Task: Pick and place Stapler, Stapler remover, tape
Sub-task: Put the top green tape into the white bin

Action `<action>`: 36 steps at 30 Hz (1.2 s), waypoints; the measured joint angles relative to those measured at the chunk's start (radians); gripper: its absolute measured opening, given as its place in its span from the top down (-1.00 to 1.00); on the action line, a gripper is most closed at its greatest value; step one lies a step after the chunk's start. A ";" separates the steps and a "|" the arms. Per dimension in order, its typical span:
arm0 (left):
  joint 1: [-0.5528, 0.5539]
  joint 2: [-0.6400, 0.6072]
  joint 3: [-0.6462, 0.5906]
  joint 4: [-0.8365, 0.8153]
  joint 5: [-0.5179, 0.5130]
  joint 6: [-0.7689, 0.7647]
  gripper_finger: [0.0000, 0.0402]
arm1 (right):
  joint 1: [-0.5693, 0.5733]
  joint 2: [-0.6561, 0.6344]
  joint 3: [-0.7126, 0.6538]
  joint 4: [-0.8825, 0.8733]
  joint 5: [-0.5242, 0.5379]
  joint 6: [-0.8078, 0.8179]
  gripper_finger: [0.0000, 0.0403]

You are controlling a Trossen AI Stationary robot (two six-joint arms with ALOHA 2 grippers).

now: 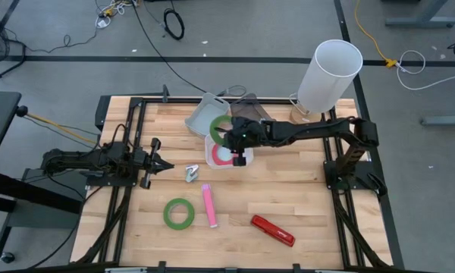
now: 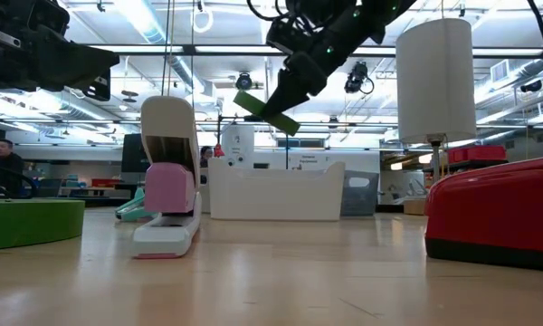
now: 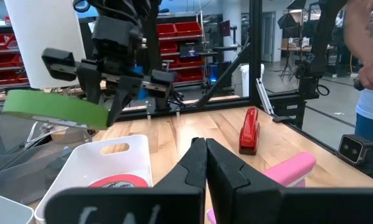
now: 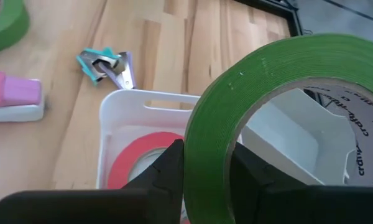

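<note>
Right gripper point(image 1: 237, 142) pinches a green tape roll point(image 1: 221, 129) by its band, high above the white bin point(image 1: 212, 158). Released tilted, it may clip the rim and roll out; the left gripper point(image 1: 158, 162) waits, fingers pressed together.

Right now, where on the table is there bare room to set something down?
Bare wood lies along the right side between the red stapler and the right arm's base, and along the near-left edge beside the green tape. The middle is crowded: the pink stapler, the staple remover and the white bin, over which the right hand holds another green roll.
</note>
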 joint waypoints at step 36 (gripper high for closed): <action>0.000 0.000 0.000 0.000 0.000 0.000 0.96 | -0.084 0.062 0.000 0.022 -0.103 0.034 0.55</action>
